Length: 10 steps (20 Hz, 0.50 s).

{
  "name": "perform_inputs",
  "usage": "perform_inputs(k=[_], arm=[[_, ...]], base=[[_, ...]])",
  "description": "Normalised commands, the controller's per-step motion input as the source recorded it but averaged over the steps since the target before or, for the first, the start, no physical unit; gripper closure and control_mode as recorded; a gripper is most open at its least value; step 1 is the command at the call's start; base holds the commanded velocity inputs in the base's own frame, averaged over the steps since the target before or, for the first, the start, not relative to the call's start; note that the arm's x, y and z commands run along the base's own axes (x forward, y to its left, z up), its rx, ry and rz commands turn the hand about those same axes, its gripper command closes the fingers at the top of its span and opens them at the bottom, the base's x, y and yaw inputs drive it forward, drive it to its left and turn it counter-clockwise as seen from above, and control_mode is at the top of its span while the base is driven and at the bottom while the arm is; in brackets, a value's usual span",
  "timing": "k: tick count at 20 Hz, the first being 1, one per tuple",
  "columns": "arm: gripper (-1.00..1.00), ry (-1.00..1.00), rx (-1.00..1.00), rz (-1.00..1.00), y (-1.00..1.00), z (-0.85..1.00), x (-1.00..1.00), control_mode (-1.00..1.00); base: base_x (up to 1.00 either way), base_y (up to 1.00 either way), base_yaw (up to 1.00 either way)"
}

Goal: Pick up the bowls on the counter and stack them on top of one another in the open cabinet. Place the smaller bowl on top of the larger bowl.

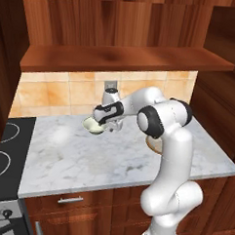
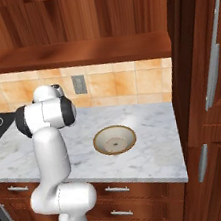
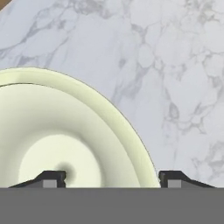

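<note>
The smaller bowl [image 3: 65,144] sits on the marble table [image 1: 112,158], near the back wall, and I straddle its rim: one fingertip inside, one outside. My gripper [image 3: 109,177] stands apart, not yet clamped, placed so for a rim pinch. The larger bowl [image 2: 114,139] waits well apart to my right. Above, the cabinet [image 1: 122,58] shelf lies bare.

We look straight down into the smaller bowl [image 3: 57,144], pale cream-green, sitting on the veined marble worktop [image 3: 175,65]. Our claw [image 3: 112,178] straddles its rim: one dark fingertip [image 3: 51,178] is inside the bowl, the other outside, over the marble.
</note>
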Motion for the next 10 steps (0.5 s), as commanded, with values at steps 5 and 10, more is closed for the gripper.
perform_inputs(k=[5,10], arm=[[1.00,0.00,0.00,0.00,0.00,-0.01,0.00,-1.00],[1.00,-0.01,0.00,0.00,0.00,0.00,-0.01,-1.00]], base=[[0.00,0.00,0.00],[0.00,0.00,0.00]])
